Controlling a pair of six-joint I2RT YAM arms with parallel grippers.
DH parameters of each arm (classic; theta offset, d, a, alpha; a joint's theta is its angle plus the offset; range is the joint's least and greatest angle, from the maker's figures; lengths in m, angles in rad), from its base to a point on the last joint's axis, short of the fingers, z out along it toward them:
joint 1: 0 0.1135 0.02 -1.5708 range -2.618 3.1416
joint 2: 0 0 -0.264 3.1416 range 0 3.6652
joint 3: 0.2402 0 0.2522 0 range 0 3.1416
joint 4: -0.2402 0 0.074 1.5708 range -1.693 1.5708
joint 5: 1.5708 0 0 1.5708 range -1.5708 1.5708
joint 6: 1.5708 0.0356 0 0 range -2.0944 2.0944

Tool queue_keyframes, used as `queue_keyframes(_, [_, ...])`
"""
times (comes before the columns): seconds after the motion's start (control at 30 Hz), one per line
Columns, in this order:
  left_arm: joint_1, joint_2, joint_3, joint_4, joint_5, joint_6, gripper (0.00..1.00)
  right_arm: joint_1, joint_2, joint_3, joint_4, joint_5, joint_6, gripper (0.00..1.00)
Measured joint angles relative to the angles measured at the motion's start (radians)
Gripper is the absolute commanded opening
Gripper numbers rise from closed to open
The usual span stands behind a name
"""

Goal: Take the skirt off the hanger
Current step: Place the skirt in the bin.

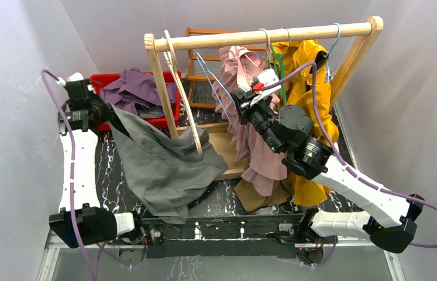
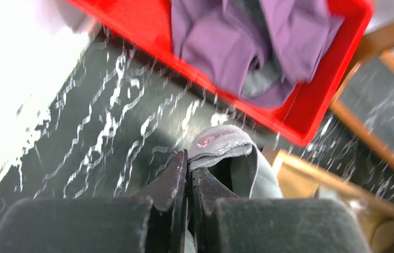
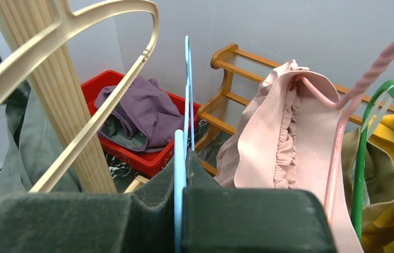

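Observation:
The grey skirt (image 1: pixel 163 164) hangs in a long drape from my left gripper (image 1: pixel 109 113) down to the table's front. In the left wrist view that gripper (image 2: pixel 188 161) is shut on the skirt's ribbed waistband (image 2: pixel 221 142), just in front of the red bin. My right gripper (image 1: pixel 236 98) is up by the rack, shut on a thin light-blue hanger (image 1: pixel 213 79). The right wrist view shows the blue hanger (image 3: pixel 186 79) running straight up from between the fingers of the gripper (image 3: pixel 183 158), with no cloth on it. The skirt (image 3: pixel 26 142) shows at that view's left edge.
A red bin (image 1: pixel 102 79) with purple clothes (image 1: pixel 140 88) stands at the back left. The wooden rack's rail (image 1: pixel 262 36) carries a bare beige hanger (image 1: pixel 183 99), a pink garment (image 1: pixel 257 146), a green hanger (image 1: pixel 278 73) and a yellow garment (image 1: pixel 309 76). Behind the rack is a wooden shelf (image 3: pixel 226 58).

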Motion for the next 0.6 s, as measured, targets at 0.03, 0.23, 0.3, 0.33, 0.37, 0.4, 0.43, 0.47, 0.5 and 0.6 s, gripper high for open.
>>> queue_keyframes(0.03, [0.025,0.021,0.028,0.025,0.011,-0.007,0.00,0.000,0.002,0.007,-0.004,-0.005,-0.002,0.00])
queue_keyframes(0.23, [0.064,0.079,0.208,0.246,0.053,-0.058,0.00,0.000,0.001,0.019,-0.003,-0.015,-0.006,0.00])
queue_keyframes(0.3, [0.063,0.083,0.246,0.332,0.076,-0.076,0.00,0.000,0.000,0.019,-0.003,-0.014,-0.003,0.00])
queue_keyframes(0.33, [0.064,0.089,0.267,0.375,0.090,-0.084,0.00,0.000,0.000,0.019,-0.004,-0.014,-0.002,0.00])
queue_keyframes(0.37, [0.064,0.098,0.291,0.416,0.105,-0.091,0.00,0.000,-0.001,0.019,-0.004,-0.011,-0.001,0.00])
queue_keyframes(0.4, [0.064,0.111,0.313,0.450,0.119,-0.095,0.00,0.000,-0.002,0.019,-0.005,-0.007,-0.001,0.00])
queue_keyframes(0.43, [0.064,0.131,0.343,0.495,0.138,-0.098,0.00,0.000,-0.003,0.019,-0.005,-0.002,0.001,0.00])
queue_keyframes(0.47, [0.064,0.154,0.373,0.539,0.159,-0.101,0.00,0.000,-0.003,0.019,-0.006,0.005,0.002,0.00])
queue_keyframes(0.5, [0.064,0.180,0.404,0.578,0.178,-0.102,0.00,0.000,-0.005,0.019,-0.006,0.011,0.002,0.00])
queue_keyframes(0.6, [0.064,0.266,0.500,0.682,0.232,-0.109,0.00,0.000,-0.008,0.019,-0.005,0.024,0.004,0.00])
